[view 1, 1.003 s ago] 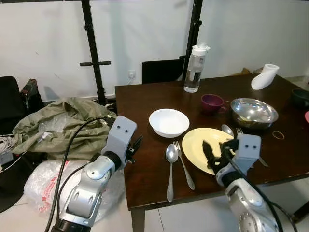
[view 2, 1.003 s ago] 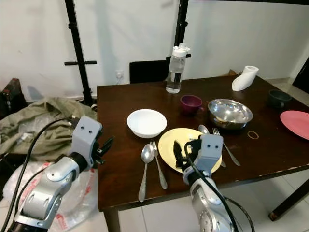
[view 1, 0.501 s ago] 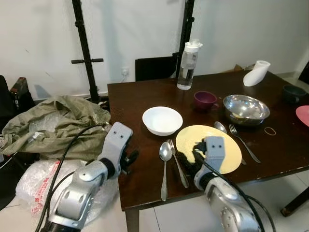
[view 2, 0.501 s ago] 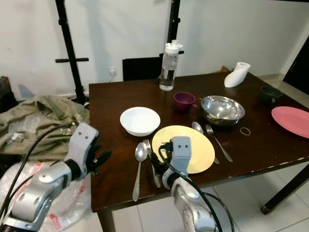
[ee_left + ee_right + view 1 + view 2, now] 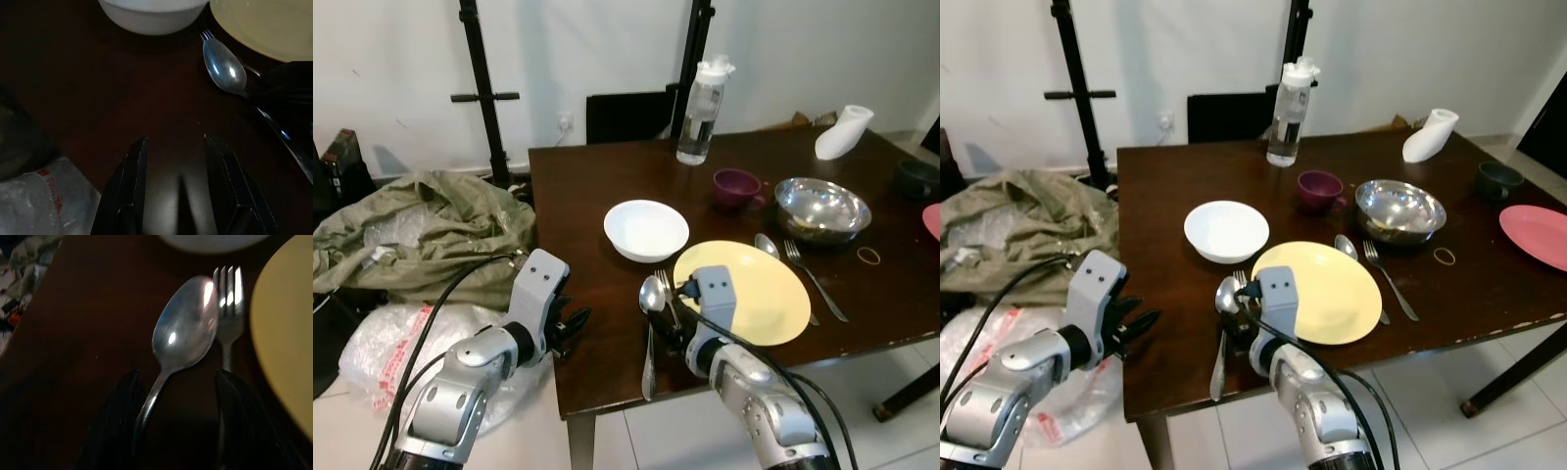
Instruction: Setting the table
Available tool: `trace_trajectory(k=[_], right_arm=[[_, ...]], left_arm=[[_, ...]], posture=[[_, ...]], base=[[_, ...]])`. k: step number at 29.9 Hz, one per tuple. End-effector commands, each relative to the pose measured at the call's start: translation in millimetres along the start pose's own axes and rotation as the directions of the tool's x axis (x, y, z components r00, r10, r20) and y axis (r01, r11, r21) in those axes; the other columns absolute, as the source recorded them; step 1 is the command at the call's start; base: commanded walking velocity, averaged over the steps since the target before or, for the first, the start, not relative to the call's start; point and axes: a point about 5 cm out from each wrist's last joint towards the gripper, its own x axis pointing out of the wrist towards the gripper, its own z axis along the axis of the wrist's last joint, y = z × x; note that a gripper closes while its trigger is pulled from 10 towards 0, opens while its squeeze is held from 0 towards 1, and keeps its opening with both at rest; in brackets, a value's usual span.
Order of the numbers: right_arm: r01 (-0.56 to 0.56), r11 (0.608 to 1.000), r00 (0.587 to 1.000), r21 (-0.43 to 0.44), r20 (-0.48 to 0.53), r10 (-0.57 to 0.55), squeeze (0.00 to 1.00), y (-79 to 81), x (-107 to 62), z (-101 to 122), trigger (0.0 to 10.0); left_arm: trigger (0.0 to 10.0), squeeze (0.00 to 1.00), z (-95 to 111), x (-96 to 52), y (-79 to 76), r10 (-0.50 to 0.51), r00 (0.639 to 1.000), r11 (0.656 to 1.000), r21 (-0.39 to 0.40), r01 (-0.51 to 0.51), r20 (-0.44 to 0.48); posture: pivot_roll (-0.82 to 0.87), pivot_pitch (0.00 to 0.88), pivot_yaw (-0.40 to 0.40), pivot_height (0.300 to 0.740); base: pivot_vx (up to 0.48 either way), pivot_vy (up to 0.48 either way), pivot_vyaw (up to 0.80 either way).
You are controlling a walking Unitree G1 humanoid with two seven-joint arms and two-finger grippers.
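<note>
Right end effector [image 5: 178,423] released, straddling spoon [image 5: 183,340] handle at yellow plate's [image 5: 754,292] nine o'clock; left end effector [image 5: 176,161] released beside bench [image 5: 597,225] edge.

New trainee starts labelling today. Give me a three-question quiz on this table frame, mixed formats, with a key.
1. True or false: the right gripper has its open fingers either side of the handle of the spoon.
2. Which lies nearest the water bottle? A) purple cup B) pink plate C) rubber band
3. Fill in: the left gripper hovers over the dark wooden ___, near its edge.

Key
1. True: the fingers straddle the spoon's handle, just left of the yellow plate.
2. A.
3. table; its fingers are open and empty.
</note>
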Motion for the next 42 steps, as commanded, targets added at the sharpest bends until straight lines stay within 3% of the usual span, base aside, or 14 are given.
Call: trace_trajectory(k=[1, 17, 18, 19, 20, 21, 26, 32, 36, 42], right_arm=[[-0.009, 1.0, 1.0, -0.013, -0.026, 0.008, 0.0, 1.3, -0.4, -4, 10.0], [0.027, 0.994, 0.989, -0.104, -0.14, -0.041, 0.0, 8.6, 0.7, -24, 9.8], [0.027, 0.991, 0.987, -0.129, -0.153, -0.046, 0.0, 9.1, 0.2, -28, 6.1], [0.025, 0.989, 0.986, -0.145, -0.161, -0.049, 0.0, 9.6, -0.1, -30, 6.1], [0.02, 0.986, 0.984, -0.166, -0.173, -0.049, 0.0, 10.1, -0.7, -33, 2.2], [0.011, 0.981, 0.982, -0.195, -0.185, -0.048, 0.0, 10.2, -1.7, -36, 0.0], [-0.015, 0.963, 0.971, -0.269, -0.235, -0.05, 0.0, 8.1, -5.5, -49, 0.0], [-0.02, 0.974, 0.967, -0.224, -0.251, -0.038, 0.0, 6.2, -7.4, -54, 0.0], [-0.037, 0.987, 0.985, -0.158, -0.174, 0.009, 0.0, 10.1, -6.3, -41, 0.0], [-0.006, 0.99, 1.0, -0.143, -0.029, 0.001, 0.0, 7.7, -4.3, -15, 0.0]], left_arm=[[10.0, 0.0, -3, -2.0, -2.7, -0.009, 1.0, 1.0, 0.012, 0.009, -0.02], [10.0, 0.0, -5, 1.5, -9.1, -0.013, 0.999, 1.0, 0.018, 0.014, -0.036], [10.0, 0.0, -5, 1.7, -9.6, -0.012, 0.999, 1.0, 0.018, 0.013, -0.037], [10.0, 0.0, -6, 1.8, -9.9, -0.011, 0.999, 1.0, 0.019, 0.012, -0.038], [10.0, 0.0, -6, 1.8, -10.2, -0.01, 0.999, 1.0, 0.018, 0.01, -0.039], [10.0, 0.0, -6, 1.9, -10.6, -0.008, 0.999, 1.0, 0.017, 0.009, -0.039], [10.0, 0.0, -6, 2.2, -11.3, -0.001, 0.999, 1.0, 0.014, 0.002, -0.04], [10.0, 0.0, -7, 2.5, -10.4, 0.008, 0.999, 1.0, 0.012, -0.008, -0.04], [10.0, 0.0, -7, 3.0, -10.5, 0.011, 0.999, 1.0, 0.012, -0.011, -0.04], [10.0, 0.0, -7, 4.0, -11.1, 0.013, 0.999, 1.0, 0.011, -0.013, -0.038]], posture=[[0.02, 0.17, 0.027, 0.74], [0.02, 0.186, 0.031, 0.74], [0.02, 0.186, 0.031, 0.74], [0.02, 0.186, 0.031, 0.74], [0.02, 0.186, 0.031, 0.74], [0.02, 0.189, 0.026, 0.74], [0.02, 0.187, 0.023, 0.74], [0.02, 0.183, 0.022, 0.74], [0.02, 0.183, 0.022, 0.74], [0.01, 0.172, 0.024, 0.74]], base=[[0.0, 0.0, 0.0], [0.0, 0.0, 0.0], [0.0, 0.0, 0.0], [0.0, 0.0, 0.0], [0.0, 0.0, 0.0], [0.0, 0.0, 0.0], [0.0, 0.0, 0.0], [0.0, 0.0, 0.0], [0.0, 0.0, 0.0], [0.0, 0.0, 0.0]])
